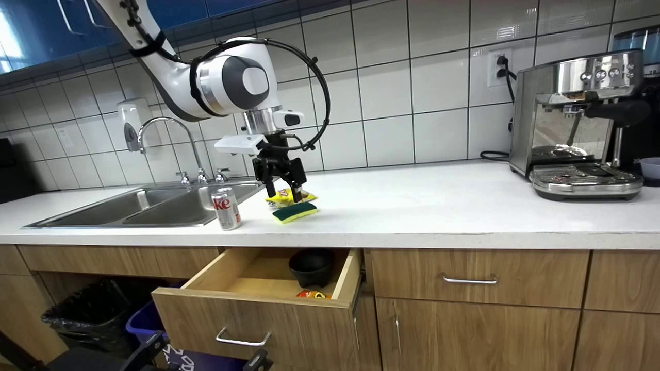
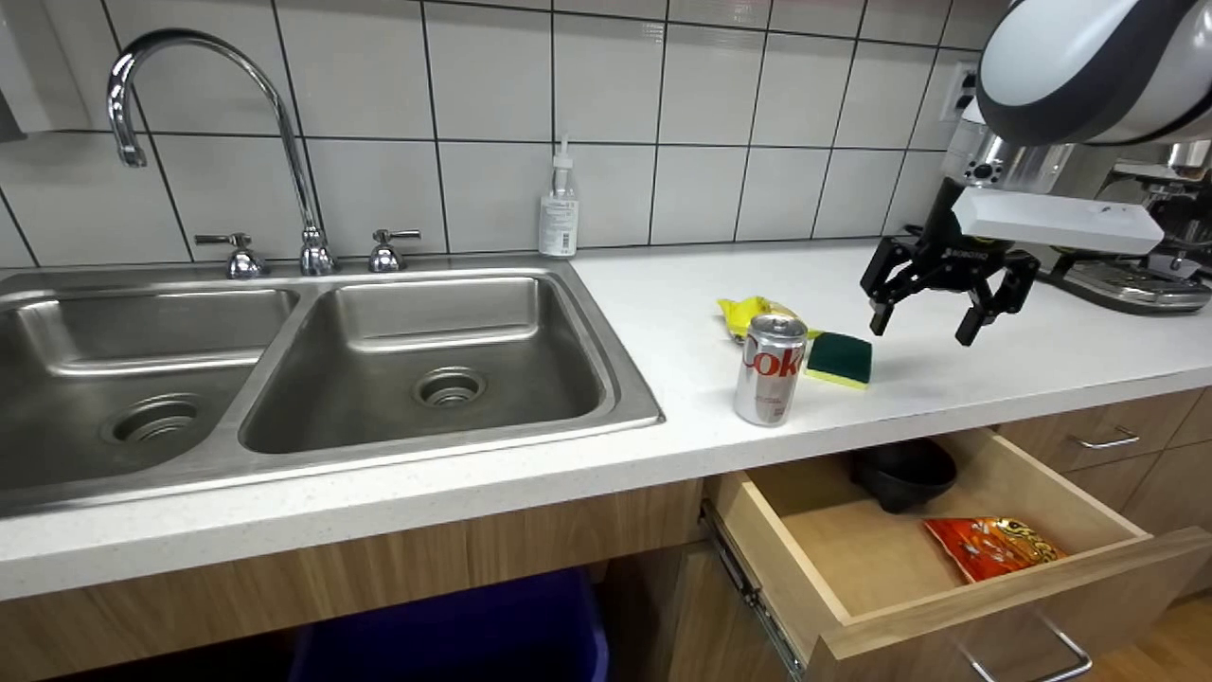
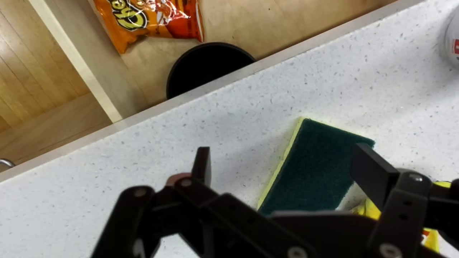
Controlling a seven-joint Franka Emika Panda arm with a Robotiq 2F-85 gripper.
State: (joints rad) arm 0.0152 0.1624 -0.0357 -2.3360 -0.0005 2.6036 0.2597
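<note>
Our jaws hang wide, empty. We see the scouring sponge (image 3: 315, 165) below, its long axis roughly crosswise to their gap.

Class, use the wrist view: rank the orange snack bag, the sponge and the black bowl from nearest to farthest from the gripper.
1. Sponge: on the counter, seen between the tips of the open gripper.
2. Black bowl: in the drawer, partly hidden by the counter's edge.
3. Orange snack bag: also in the drawer, past the bowl.
</note>
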